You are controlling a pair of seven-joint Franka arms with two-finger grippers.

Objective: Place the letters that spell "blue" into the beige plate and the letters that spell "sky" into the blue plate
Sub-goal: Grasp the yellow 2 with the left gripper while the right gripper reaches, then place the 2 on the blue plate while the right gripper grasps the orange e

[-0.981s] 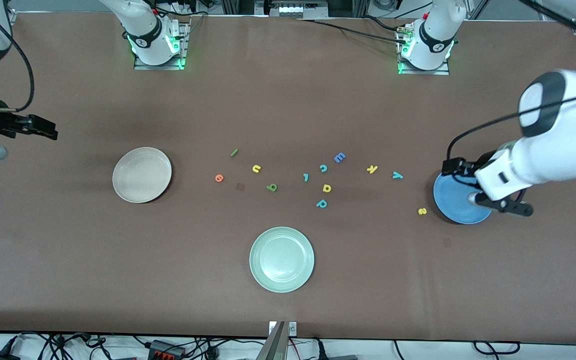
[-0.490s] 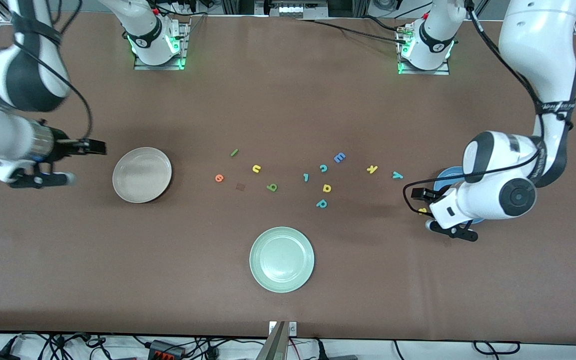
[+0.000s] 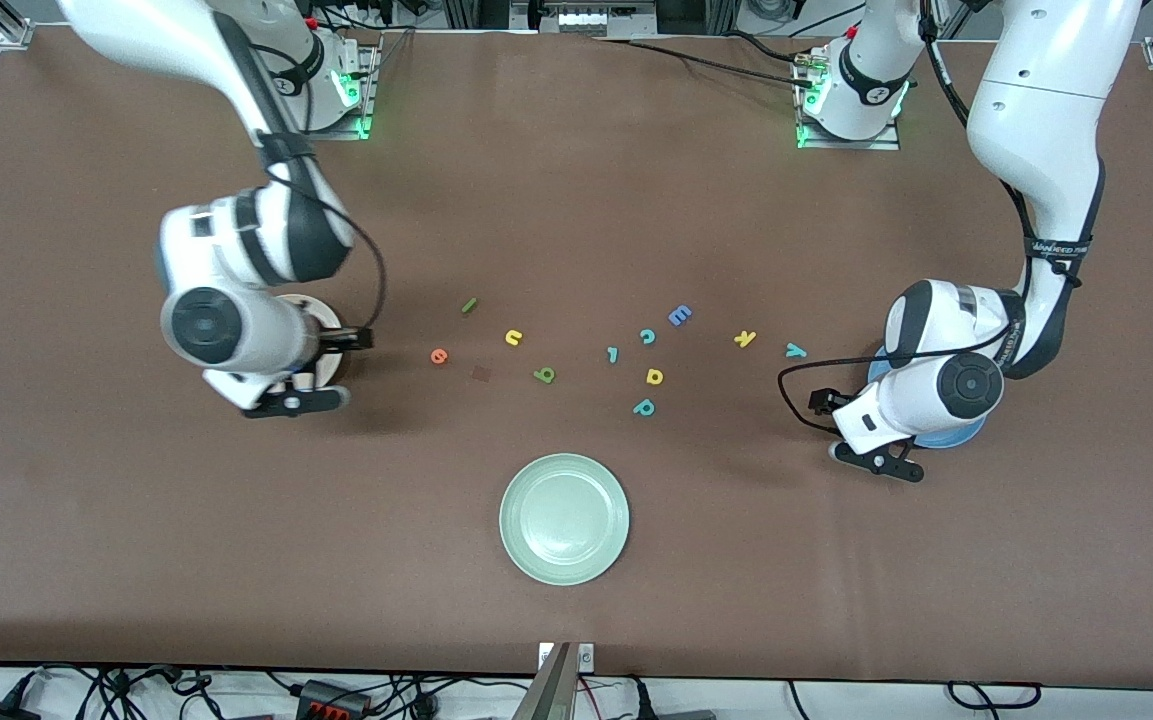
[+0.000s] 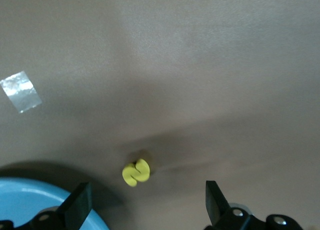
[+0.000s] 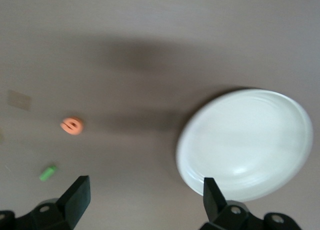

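My left gripper [image 3: 851, 432] hangs open beside the blue plate [image 3: 951, 437], which my left arm mostly covers. Between its fingers, the left wrist view shows the yellow "s" [image 4: 136, 172] on the table, next to the blue plate's rim [image 4: 30, 202]. The yellow "k" [image 3: 745, 338] and teal "y" [image 3: 796, 350] lie nearby. My right gripper [image 3: 326, 370] is open at the edge of the beige plate [image 5: 245, 142]. The orange "e" [image 3: 439, 355], dark green "l" [image 3: 469, 305], yellow "u" [image 3: 513, 337] and green "b" [image 3: 544, 375] lie toward the table's middle.
A pale green plate [image 3: 564, 518] sits nearer the front camera. A blue "E" [image 3: 679, 316], teal "c" [image 3: 647, 336], teal "p" [image 3: 644, 407], a teal hooked letter [image 3: 612, 353] and a yellow rounded letter [image 3: 654, 376] lie mid-table.
Both arms swung in from the table's ends. The right hand now hangs over the beige plate. The left hand moved past the blue plate to over the "s".
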